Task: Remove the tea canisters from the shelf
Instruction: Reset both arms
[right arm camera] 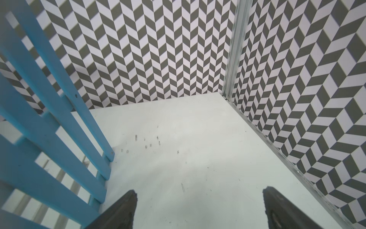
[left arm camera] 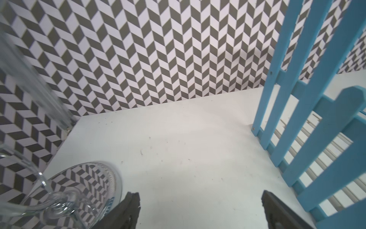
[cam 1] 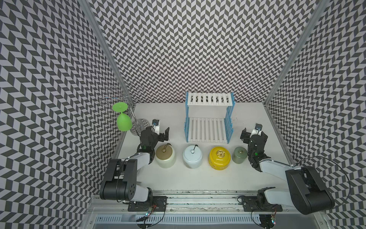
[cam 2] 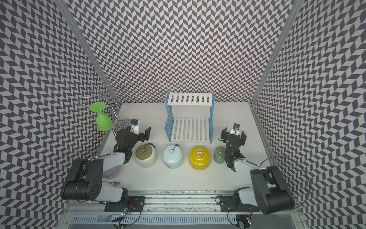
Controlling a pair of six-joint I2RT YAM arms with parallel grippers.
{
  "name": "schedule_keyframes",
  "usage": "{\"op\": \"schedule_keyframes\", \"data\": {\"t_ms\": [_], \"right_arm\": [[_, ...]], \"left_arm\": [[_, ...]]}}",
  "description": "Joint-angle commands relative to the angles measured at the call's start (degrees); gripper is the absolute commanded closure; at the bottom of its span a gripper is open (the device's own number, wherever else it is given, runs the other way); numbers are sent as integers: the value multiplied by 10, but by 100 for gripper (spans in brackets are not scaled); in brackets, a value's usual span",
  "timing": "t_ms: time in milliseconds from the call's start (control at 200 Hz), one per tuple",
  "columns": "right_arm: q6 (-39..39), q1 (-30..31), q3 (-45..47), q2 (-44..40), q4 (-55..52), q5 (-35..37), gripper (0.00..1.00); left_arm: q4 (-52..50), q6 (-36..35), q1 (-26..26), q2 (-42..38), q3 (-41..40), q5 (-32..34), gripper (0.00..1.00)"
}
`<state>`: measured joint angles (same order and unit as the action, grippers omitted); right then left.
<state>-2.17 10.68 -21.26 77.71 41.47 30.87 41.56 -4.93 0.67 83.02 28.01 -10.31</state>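
Before the shelf (cam 1: 210,101), row on the table (cam 1: 198,178): we see the cream canister (cam 1: 165,156), pale blue canister (cam 1: 192,156), yellow canister (cam 1: 219,158) and sage-green canister (cam 1: 240,155), left to right, upright and lidded.
Shelf: behind the row, near the back wall.
Left gripper (cam 1: 156,133): jaws wide apart, gripping nothing, just behind the cream canister.
Right gripper (cam 2: 233,136): jaws wide apart, gripping nothing, right of the shelf.

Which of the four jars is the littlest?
The sage-green jar, at the end of the row beside the yellow jar. It looks narrower than the yellow one, the pale blue jar and the tan-lidded cream jar.
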Motion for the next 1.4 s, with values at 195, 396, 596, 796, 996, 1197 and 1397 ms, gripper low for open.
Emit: {"op": "schedule_keyframes", "data": {"t_ms": [195, 396, 596, 796, 996, 1197, 1397], "right_arm": [[-8, -3, 8, -8, 58, -45, 0], [-8, -3, 15, 10, 100, -49, 0], [8, -3, 16, 41, 149, -51, 0], [28, -4, 12, 56, 166, -52, 0], [38, -4, 11, 58, 179, -57, 0], [38, -7, 18, 52, 191, -62, 0], [39, -8, 25, 37, 193, -65, 0]], "left_arm": [[202, 29, -21, 44, -86, 4, 0], [300, 39, -20, 62, -134, 30, 0], [279, 41, -19, 59, -127, 41, 0], [284, 43, -18, 59, -128, 41, 0], [281, 41, -18, 58, -128, 41, 0], [281, 41, -17, 57, -129, 41, 0], [281, 41, -17, 58, -129, 43, 0]]}}
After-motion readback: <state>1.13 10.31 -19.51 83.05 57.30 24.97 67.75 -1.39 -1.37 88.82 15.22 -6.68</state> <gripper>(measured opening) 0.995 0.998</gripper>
